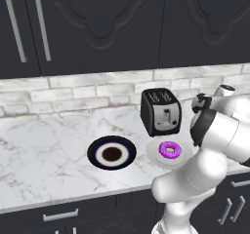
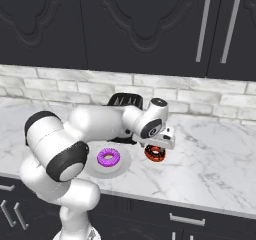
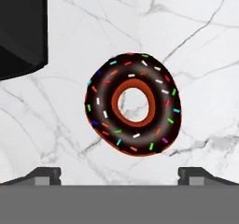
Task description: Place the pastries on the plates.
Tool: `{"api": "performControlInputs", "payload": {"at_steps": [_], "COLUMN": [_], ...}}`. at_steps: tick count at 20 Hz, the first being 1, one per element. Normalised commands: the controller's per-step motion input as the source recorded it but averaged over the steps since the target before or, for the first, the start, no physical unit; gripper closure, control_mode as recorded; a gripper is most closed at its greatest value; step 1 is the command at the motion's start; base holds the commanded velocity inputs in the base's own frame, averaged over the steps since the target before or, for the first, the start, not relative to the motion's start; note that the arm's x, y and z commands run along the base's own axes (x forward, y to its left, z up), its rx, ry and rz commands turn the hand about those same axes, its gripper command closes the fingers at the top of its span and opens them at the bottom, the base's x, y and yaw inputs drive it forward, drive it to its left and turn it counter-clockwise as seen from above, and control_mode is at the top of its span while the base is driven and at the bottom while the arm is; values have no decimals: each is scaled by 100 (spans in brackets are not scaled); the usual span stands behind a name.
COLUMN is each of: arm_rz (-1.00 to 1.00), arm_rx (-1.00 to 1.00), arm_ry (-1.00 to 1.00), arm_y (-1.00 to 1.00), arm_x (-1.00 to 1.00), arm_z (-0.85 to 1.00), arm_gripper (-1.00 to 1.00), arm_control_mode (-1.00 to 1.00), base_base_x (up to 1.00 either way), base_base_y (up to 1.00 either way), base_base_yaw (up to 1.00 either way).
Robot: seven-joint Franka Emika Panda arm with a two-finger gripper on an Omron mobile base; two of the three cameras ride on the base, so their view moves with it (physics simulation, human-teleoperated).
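The chocolate-iced pastry (image 3: 133, 104) with coloured sprinkles lies flat on the marble counter, right of the white plate (image 2: 120, 170). My gripper (image 3: 120, 174) hovers straight above it, open, with one fingertip (image 3: 44, 174) at each side and nothing between them. From the right base view the gripper (image 2: 159, 145) hangs just over that pastry (image 2: 155, 154). The purple-iced pastry (image 1: 170, 150) rests on the white plate (image 1: 155, 156). To the left of that plate stands the dark navy plate (image 1: 93, 152), bare.
A black toaster (image 1: 161, 112) stands just behind the white plate, and its dark side (image 3: 21, 27) shows close to the gripper. A brick backsplash and dark cabinets rise behind. The counter's front edge runs just before the plates.
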Motion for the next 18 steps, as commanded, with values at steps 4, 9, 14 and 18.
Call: {"api": "performControlInputs", "payload": {"at_steps": [4, 9, 14, 18], "arm_rz": [0, 0, 0, 0], "arm_rx": [0, 1, 7, 6], "arm_ry": [1, 3, 0, 2], "arm_y": [-13, -23, -21, -13], "arm_x": [32, 36, 5, 0], "arm_z": [-24, -16, 0, -3], "arm_gripper": [-100, -100, -100, -100], "arm_control_mode": [-100, -100, -100, -100], "base_base_x": [0, 0, 0, 0], "base_base_y": [0, 0, 0, 0], "base_base_yaw": [0, 0, 0, 0]}}
